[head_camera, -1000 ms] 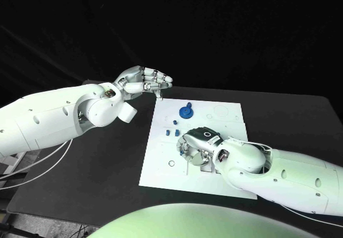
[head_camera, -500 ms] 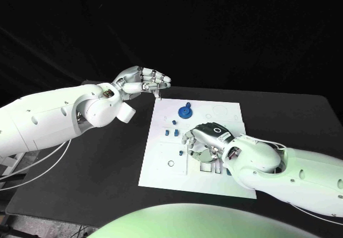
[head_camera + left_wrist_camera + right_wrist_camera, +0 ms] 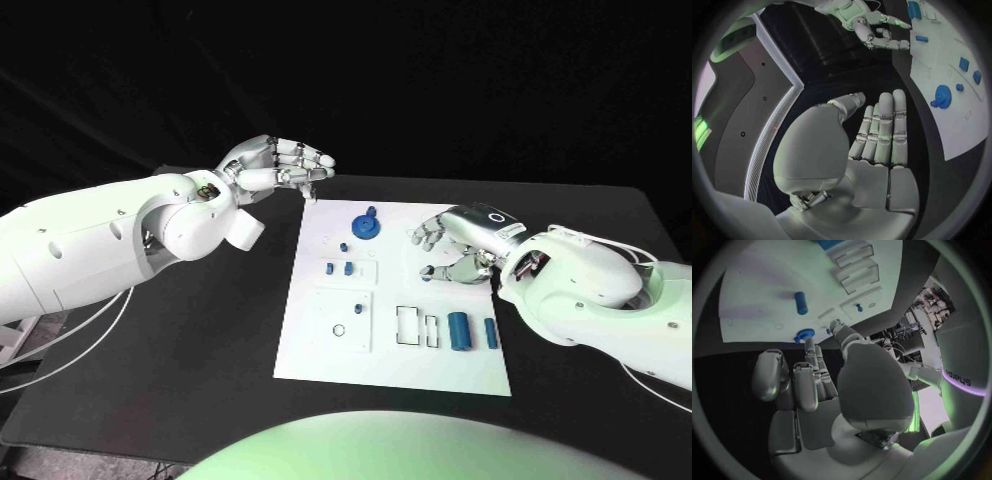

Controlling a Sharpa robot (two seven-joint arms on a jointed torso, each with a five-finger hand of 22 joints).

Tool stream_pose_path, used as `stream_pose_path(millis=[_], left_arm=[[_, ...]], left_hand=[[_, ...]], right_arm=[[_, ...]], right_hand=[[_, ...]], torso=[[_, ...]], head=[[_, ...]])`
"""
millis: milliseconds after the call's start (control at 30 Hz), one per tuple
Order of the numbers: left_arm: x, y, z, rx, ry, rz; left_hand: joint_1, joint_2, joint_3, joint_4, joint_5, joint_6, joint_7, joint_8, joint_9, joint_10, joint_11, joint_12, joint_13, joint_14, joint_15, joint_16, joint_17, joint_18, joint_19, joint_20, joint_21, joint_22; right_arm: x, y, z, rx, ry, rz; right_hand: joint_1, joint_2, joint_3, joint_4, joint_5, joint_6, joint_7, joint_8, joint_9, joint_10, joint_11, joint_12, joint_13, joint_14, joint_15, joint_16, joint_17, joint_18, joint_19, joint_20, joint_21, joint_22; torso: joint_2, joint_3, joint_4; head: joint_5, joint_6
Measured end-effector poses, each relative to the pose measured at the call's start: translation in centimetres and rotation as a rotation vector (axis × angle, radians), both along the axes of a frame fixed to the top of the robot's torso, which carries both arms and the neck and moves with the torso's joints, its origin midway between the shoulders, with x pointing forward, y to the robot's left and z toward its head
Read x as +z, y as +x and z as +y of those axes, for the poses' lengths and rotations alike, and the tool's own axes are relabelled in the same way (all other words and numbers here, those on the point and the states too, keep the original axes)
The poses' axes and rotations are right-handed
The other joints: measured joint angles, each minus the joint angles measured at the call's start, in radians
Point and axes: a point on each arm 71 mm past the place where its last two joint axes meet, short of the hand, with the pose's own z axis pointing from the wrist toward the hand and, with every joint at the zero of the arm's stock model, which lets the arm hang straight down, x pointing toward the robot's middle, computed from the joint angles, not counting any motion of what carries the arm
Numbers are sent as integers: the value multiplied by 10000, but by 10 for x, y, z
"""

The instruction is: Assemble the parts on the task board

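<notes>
The white task board [image 3: 325,350] lies flat in the middle of the black table [image 3: 173,370], and small blue parts sit on it: a round blue part [image 3: 369,227] near its far edge and two long blue parts [image 3: 460,331] lying side by side near its front right. The right hand [image 3: 459,243] floats over the board's right side with its fingers loosely bent and apart, holding nothing. The left hand [image 3: 277,166] hangs above the board's far left corner, off to the side, with its fingers lying close together and nothing in them.

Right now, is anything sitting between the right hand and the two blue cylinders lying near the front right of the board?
Nothing visible does. The right hand hovers over the task board, and only bare board separates it from the larger cylinder and the smaller cylinder beside it.
</notes>
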Motion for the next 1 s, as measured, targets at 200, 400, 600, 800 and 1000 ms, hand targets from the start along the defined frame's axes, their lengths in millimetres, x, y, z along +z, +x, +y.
stream_pose_path(millis=[200,400,600,800,1000], left_arm=[[0,0,0,-17,-2,11],[-1,0,0,-25,1,21],[-1,0,-1,-57,-5,32],[-1,-1,-1,-106,-15,43],[-1,-1,0,-127,-18,49]], left_hand=[[0,0,-28,-29,0,0,0,0,0,0,-1,0,1,0,0,0,0,0,0,0,0,1],[0,0,-28,-28,0,0,0,0,0,0,0,0,1,0,0,0,0,0,0,0,0,1],[0,0,-28,-28,0,0,0,0,-8,-110,2,0,-10,0,0,0,0,0,0,0,0,-2],[0,0,-28,-28,0,0,0,0,-10,-109,2,0,-10,0,0,0,0,-1,0,0,0,-8],[-40,40,-27,-28,0,0,0,0,-9,-109,2,0,-9,0,0,0,0,0,0,0,0,-8]], right_arm=[[-5,9,-14,-383,-397,324],[-13,12,-17,-482,-664,659],[-25,11,-15,-456,-766,1048],[-32,12,-9,-412,-704,1263],[-34,13,-7,-411,-663,1347]], right_hand=[[1223,103,-1765,1421,1,-94,-36,-251,-153,-611,117,40,-364,11,103,-83,-352,157,-71,71,-571,0],[1384,264,-1773,1429,0,-94,-36,-251,-153,-610,115,171,-400,11,102,-83,-352,157,-71,71,-572,8],[1516,396,-1737,1429,0,4,59,-251,-166,-439,28,339,-450,11,102,-83,-405,157,-71,71,-572,8],[1733,732,-1100,1424,0,250,168,-251,-245,-9,-9,505,-553,11,102,-83,-442,157,76,0,-424,7],[1750,819,126,1434,0,764,136,-251,-360,618,-66,495,-598,-24,61,-73,-451,157,131,-55,-291,6]], torso=[[13,6,6],[20,5,18],[31,2,29],[36,0,37],[36,-3,34]], head=[[-64,34],[-95,50],[-96,54],[-90,32],[-74,8]])
